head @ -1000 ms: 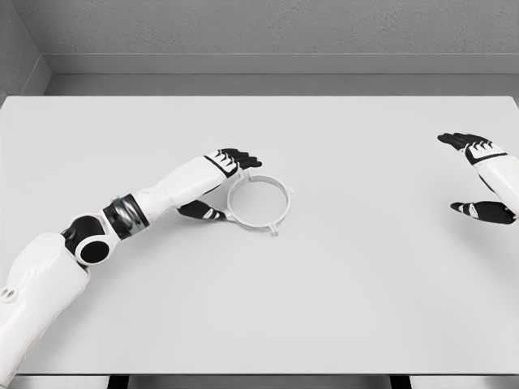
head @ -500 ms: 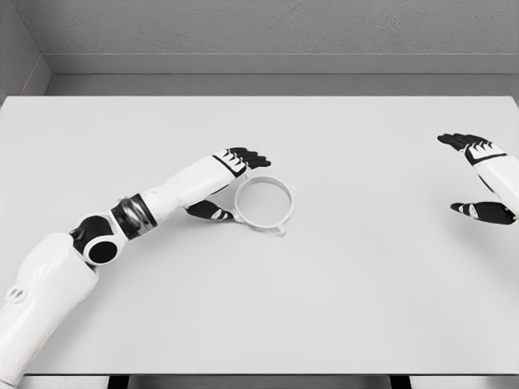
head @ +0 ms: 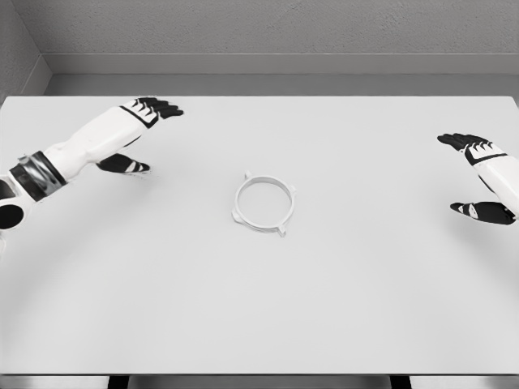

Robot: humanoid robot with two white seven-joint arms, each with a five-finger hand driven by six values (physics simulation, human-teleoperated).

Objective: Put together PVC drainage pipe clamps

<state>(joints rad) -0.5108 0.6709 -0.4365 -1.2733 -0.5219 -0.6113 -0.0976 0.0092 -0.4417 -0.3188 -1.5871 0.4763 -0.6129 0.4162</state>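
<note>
A white ring-shaped pipe clamp (head: 263, 203) with small tabs on its rim lies flat near the middle of the white table (head: 259, 308). My left hand (head: 139, 136) hovers at the far left, well away from the clamp, fingers spread and holding nothing. At the right edge my right hand (head: 480, 178) is held open, thumb below the fingers, also with nothing in it.
A grey wall runs along the table's far edge. Nothing other than the clamp lies on the tabletop.
My left hand has let go of the clamp's left side and pulled back up and to the far left. The clamp lies about where it was. The right hand has not moved.
</note>
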